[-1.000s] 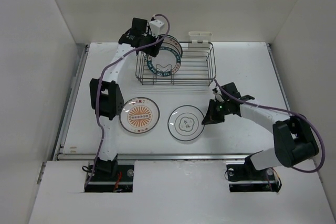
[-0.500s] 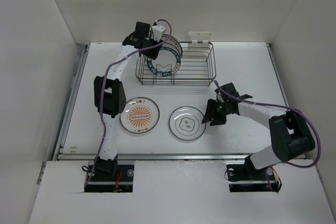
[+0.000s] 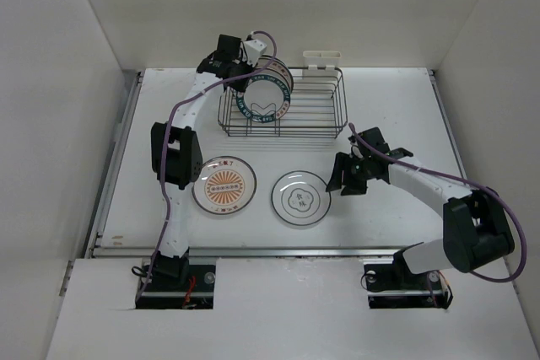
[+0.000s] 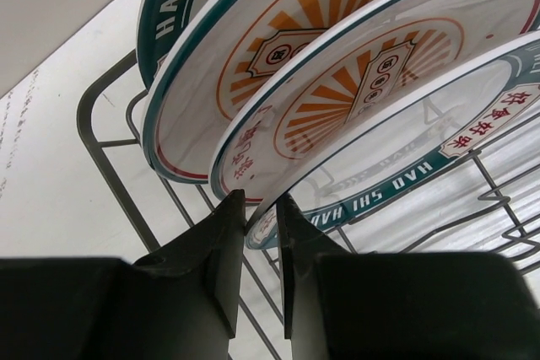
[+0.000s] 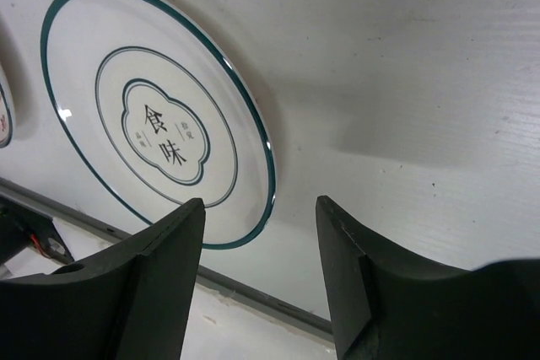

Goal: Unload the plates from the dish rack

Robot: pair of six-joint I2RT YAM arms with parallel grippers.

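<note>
Left pincer clenches what seems the teal-banded plate's rim at the dish rack's ten o'clock corner. So shallow a bite could slip and knock the neighbouring plates. Right pincer hangs released.

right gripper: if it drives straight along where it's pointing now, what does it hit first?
Most likely the bare table just beside the teal-rimmed plate. The right gripper is open and angled down at that edge. It might clip the plate's rim instead, since depth is unclear.
</note>
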